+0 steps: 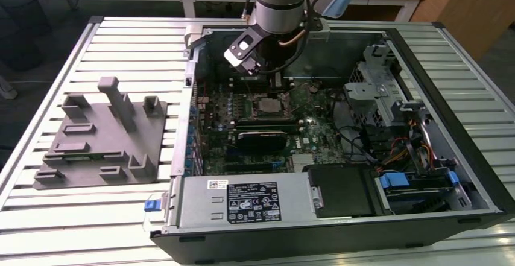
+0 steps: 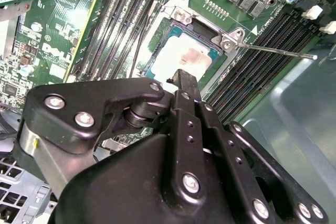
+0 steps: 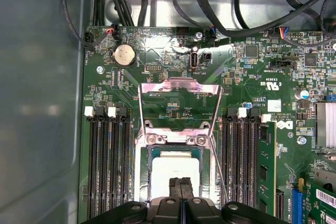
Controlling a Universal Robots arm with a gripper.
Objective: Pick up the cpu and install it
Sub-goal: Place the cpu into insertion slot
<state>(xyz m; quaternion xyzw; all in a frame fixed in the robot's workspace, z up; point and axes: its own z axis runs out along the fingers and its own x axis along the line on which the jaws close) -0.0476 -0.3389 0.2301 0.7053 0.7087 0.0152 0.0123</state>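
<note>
Fingertips of the gripper point(image 3: 181, 182) are pressed together with nothing caught between them, poised right over the cpu point(image 3: 176, 174), though whether they actually touch its top I can't tell. The cpu already lies flat in its socket point(image 3: 140, 182) on the green motherboard point(image 3: 252, 77), silvery face up, seated square within the metal frame. In the second wrist view the same narrow black gripper point(image 2: 184, 76) tip hangs over one edge of the cpu point(image 2: 191, 59), with the bulky black linkage of the tool crowding the foreground. The socket's load plate point(image 3: 178, 85) stands flipped open, and the thin lever point(image 2: 275, 50) sticks out free to one side, not latched down. Dark memory slots point(image 3: 107, 166) run along 2 sides of the socket, and a round coin battery point(image 3: 125, 55) sits on the board beyond the open plate. From the exterior view, the arm point(image 1: 278, 0) reaches down into the open computer case point(image 1: 483, 157), its wrist low over the middle of the board. The case lies on its side on the slatted tabletop point(image 1: 48, 218). A grey fixture point(image 1: 105, 133) with upright posts and shallow pockets sits on the tabletop just beside the case, toward the exterior view's left.
</note>
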